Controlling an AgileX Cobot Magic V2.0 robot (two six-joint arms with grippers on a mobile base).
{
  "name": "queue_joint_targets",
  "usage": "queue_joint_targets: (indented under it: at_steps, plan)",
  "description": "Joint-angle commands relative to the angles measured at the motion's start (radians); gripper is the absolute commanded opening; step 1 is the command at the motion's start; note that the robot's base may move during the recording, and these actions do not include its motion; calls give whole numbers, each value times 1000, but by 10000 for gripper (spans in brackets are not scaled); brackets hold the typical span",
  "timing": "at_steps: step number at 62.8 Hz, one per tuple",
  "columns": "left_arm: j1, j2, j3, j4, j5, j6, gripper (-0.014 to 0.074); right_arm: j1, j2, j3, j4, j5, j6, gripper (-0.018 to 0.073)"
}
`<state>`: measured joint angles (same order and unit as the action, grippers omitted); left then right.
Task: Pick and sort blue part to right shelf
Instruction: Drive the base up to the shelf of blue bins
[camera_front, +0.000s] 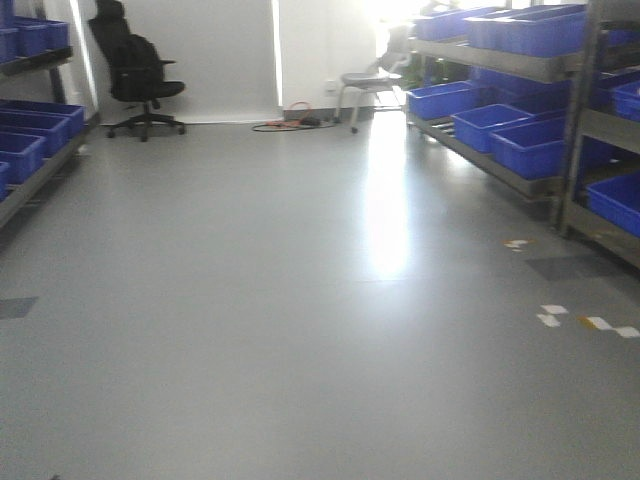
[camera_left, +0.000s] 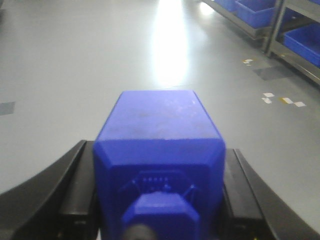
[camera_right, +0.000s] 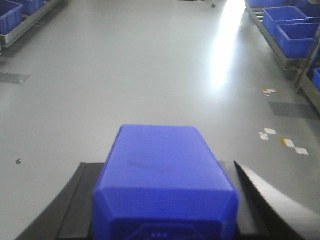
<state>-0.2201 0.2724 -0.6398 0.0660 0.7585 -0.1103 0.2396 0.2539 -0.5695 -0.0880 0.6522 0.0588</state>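
Left gripper (camera_left: 159, 146): clenched. Its black fingers (camera_left: 75, 175) press both flanks of a blue part (camera_left: 159, 125), which fills the lower centre of the left wrist view.
Right gripper (camera_right: 160, 167): likewise clamped, on a second blue part (camera_right: 162, 172). This is a smooth-topped block at the bottom centre of the right wrist view, with dark fingers (camera_right: 75, 200) on either side.
Where the task's things are: each blue block sits between its own jaws, held over the floor (camera_front: 250, 330) and well apart from any rack.
Floor: grey and glossy, with a bright glare strip (camera_front: 388, 220) running up the middle-right of the front view.
Near marks: white and yellow tape marks (camera_front: 590, 323) lie at the right edge, with a dark patch (camera_front: 560, 268) just above them. A grey square (camera_front: 15, 307) lies at the left edge.
Right shelf (camera_front: 500, 62): a steel rack along the upper right of the front view, its tiers loaded with blue bins (camera_front: 530, 145). The tape marks and dark patch lie on the floor in front of it.
Left rack (camera_front: 40, 172): at the left edge, carrying further bins (camera_front: 30, 125), also blue.
Far end: a black office chair (camera_front: 138, 70) stands at the upper left and a grey chair (camera_front: 368, 85) near the right shelf's far end. Orange and black cables (camera_front: 290, 123) lie on the floor between the two chairs.
Sharpness: the front view is soft, so small detail on the racks is not readable.
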Motion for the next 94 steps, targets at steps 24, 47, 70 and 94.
queue_joint_targets:
  at_steps: [24, 47, 70, 94]
  plan:
    - [0, 18, -31, -2, -94, -7, 262, -1, 14, -31, -9, -93, -11, 274]
    - [0, 18, -31, -2, -94, -7, 262, -1, 14, -31, -9, -93, -11, 274]
    - [0, 18, -31, -2, -94, -7, 262, -1, 14, -31, -9, -93, -11, 274]
    - [0, 18, -31, -2, -94, -7, 262, -1, 14, -31, -9, -93, -11, 274]
